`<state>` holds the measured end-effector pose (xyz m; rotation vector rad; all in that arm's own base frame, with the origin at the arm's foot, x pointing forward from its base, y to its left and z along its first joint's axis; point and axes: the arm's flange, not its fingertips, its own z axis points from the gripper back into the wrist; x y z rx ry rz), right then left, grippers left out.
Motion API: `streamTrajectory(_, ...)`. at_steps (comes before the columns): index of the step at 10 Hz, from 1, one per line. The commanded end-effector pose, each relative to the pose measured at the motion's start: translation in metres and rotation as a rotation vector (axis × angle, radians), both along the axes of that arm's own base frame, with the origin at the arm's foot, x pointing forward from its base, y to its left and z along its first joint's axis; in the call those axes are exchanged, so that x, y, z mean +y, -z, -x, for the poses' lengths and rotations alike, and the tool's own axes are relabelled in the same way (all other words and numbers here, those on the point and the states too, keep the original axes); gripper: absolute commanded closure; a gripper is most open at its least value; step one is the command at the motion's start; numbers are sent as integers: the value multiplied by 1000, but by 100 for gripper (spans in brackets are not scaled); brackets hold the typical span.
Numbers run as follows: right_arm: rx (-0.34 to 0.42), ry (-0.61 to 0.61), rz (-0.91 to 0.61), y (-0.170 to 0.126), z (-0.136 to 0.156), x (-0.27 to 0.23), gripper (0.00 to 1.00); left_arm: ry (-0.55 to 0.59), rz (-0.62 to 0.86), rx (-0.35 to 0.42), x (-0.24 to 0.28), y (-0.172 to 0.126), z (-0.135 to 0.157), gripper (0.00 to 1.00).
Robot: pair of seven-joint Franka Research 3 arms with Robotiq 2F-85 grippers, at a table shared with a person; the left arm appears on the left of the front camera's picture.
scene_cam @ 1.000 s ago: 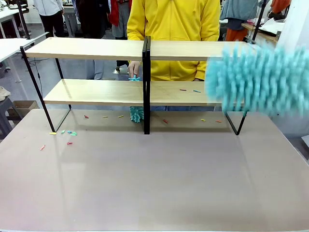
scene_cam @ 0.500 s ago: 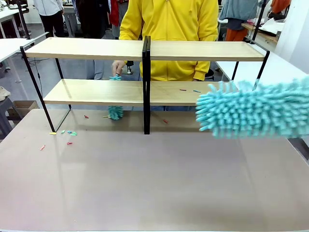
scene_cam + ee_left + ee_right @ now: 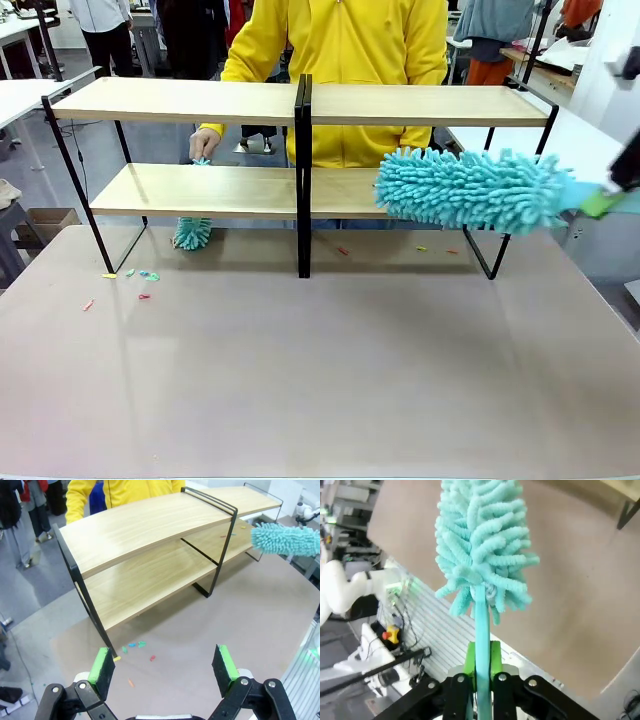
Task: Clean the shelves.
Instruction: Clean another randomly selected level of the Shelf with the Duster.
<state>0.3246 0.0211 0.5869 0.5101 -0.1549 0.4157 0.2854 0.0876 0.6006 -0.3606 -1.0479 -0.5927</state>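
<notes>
Right pincer (image 3: 481, 656) clamps the duster (image 3: 465, 190) handle, head at the lower right board of the shelves (image 3: 180, 100), far side of the counter (image 3: 320, 380). Left pincer (image 3: 165, 664) gapes empty. Looks mid-wipe; next needs a leftward sweep.

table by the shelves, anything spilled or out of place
Yes: small coloured scraps lie scattered on the table by the left foot of the shelves, a few more under the lower board right of the centre post.

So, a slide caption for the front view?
Right gripper holds a teal fluffy duster by the shelves' lower board; a person's hand works a smaller duster.
</notes>
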Motion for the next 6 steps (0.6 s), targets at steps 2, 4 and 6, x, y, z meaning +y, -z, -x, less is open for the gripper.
streamTrajectory(2,18,-51,-12,-14,11,-13,88,12,7,-5,0,0,0,0)
streamTrajectory(4,-18,65,31,14,-16,23,88,12,7,-5,0,0,0,0)
streamTrajectory(6,-36,76,-2,31,-47,55,88,12,7,-5,0,0,0,0)
